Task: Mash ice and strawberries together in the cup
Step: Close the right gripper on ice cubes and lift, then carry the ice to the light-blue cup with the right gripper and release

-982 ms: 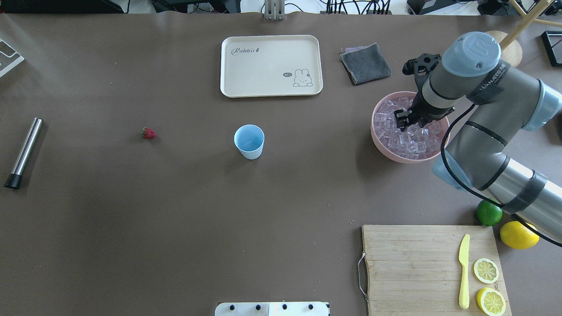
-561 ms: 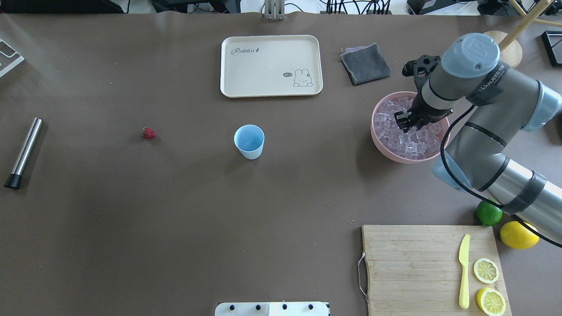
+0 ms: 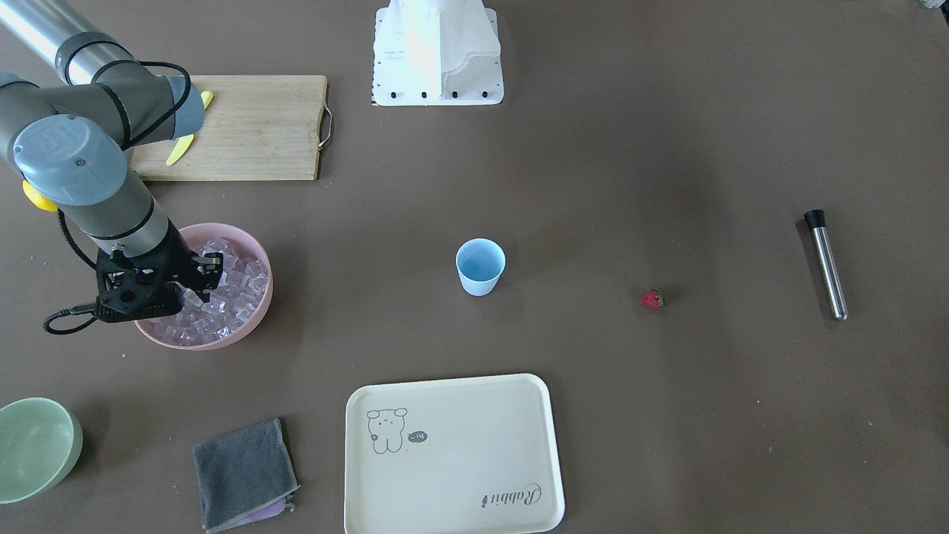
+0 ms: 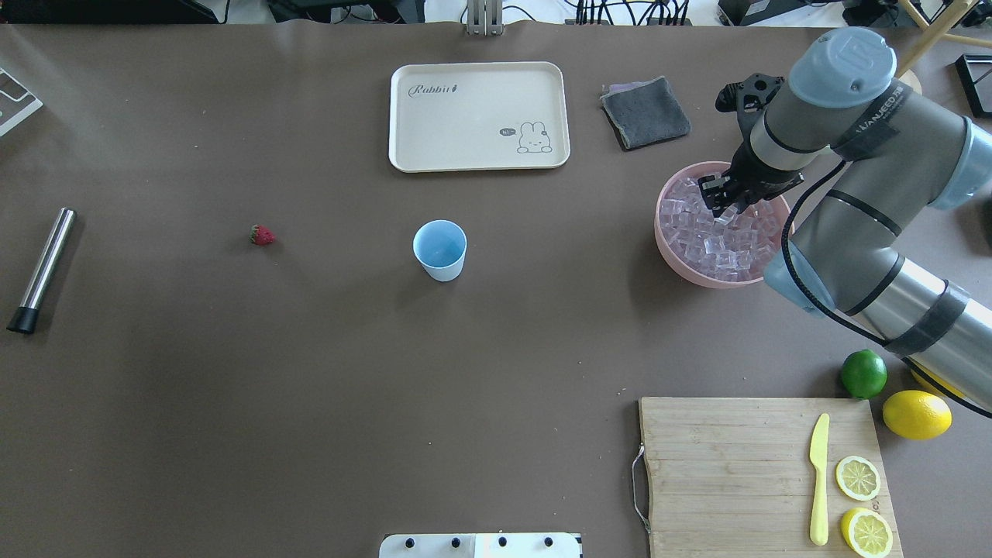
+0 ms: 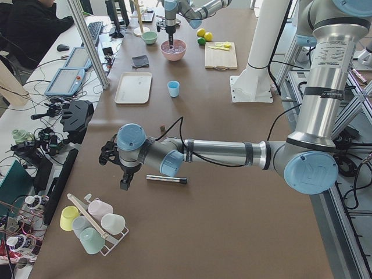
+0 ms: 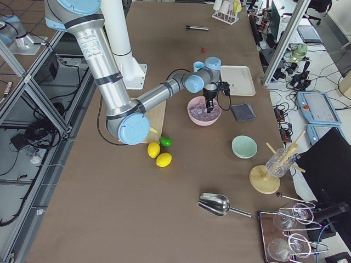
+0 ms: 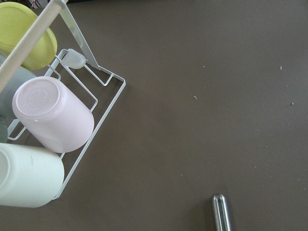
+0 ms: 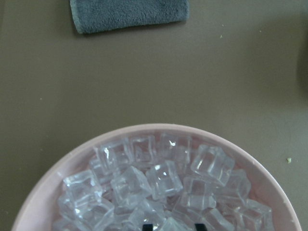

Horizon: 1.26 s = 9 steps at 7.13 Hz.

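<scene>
The light-blue cup [image 4: 440, 249] stands upright mid-table and looks empty; it also shows in the front view [image 3: 480, 267]. The small red strawberry [image 4: 263, 235] lies on the table to the cup's left. The ice [image 4: 717, 248] fills a pink bowl [image 4: 665, 249] at the right. My right gripper [image 4: 725, 208] hangs over the far part of that bowl. In the right wrist view its fingertips [image 8: 147, 225] sit at the bottom edge with one ice cube [image 8: 171, 223] between them. My left gripper [image 5: 124, 185] shows only in the exterior left view, near a metal muddler [image 5: 167, 179]; I cannot tell whether it is open or shut.
The muddler [image 4: 43, 267] lies at the far left. A cream tray [image 4: 479, 116] and grey cloth [image 4: 645, 112] lie at the back. A cutting board [image 4: 736, 465] with knife and lemon slices, a lime [image 4: 863, 373] and lemon sit front right. A cup rack [image 7: 48, 120] is under the left wrist.
My right gripper has closed on ice in the pink bowl. The cup, the strawberry and the muddler have not moved.
</scene>
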Each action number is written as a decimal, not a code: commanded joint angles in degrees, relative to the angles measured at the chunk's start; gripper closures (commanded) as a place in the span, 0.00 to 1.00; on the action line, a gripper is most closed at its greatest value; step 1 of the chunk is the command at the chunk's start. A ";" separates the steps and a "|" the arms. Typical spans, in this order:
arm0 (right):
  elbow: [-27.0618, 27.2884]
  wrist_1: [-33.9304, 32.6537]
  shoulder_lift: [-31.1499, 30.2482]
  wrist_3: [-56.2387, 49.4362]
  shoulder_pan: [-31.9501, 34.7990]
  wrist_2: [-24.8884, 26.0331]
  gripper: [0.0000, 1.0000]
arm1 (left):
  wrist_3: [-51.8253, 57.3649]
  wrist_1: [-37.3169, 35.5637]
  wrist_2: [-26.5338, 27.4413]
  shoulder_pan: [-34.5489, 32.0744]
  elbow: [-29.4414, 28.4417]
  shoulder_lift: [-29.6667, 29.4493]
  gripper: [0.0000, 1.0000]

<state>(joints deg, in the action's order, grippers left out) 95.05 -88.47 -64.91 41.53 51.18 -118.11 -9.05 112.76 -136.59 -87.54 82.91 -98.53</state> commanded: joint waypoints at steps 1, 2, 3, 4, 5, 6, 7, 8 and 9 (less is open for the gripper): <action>-0.05 -9.57 8.97 0.83 0.59 -1.50 0.86 | 0.00 0.00 0.00 0.00 0.06 0.00 0.02; -0.05 -11.70 11.54 3.18 -0.28 -1.50 0.86 | 0.00 0.00 0.00 0.00 0.06 0.00 0.02; -1.61 -11.29 14.61 10.34 -2.64 -1.07 0.89 | 0.00 0.00 0.00 0.00 0.06 0.00 0.02; -5.19 -11.29 19.25 13.63 -4.57 -0.80 0.94 | 0.00 0.00 0.00 0.00 -0.02 0.00 0.02; -9.32 -10.59 24.08 17.84 -6.33 -0.19 0.96 | 0.00 0.00 0.00 0.00 -0.03 0.00 0.02; -13.02 -8.32 27.61 19.97 -7.31 0.42 0.99 | 0.00 0.00 0.00 0.00 -0.11 0.00 0.02; -15.23 -5.69 29.65 21.39 -8.45 1.56 0.99 | 0.00 0.00 0.00 0.00 -0.03 0.09 0.02; -17.43 -1.75 31.32 22.62 -10.03 2.70 0.99 | 0.00 0.00 -0.08 0.00 0.06 0.09 0.02; -20.93 0.99 34.56 24.98 -12.22 4.54 0.99 | 0.00 0.00 -0.08 -0.08 0.32 0.18 0.02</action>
<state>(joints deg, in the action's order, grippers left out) 78.09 -91.36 -33.92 63.91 41.41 -115.56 -9.05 112.76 -136.64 -87.55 82.99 -98.43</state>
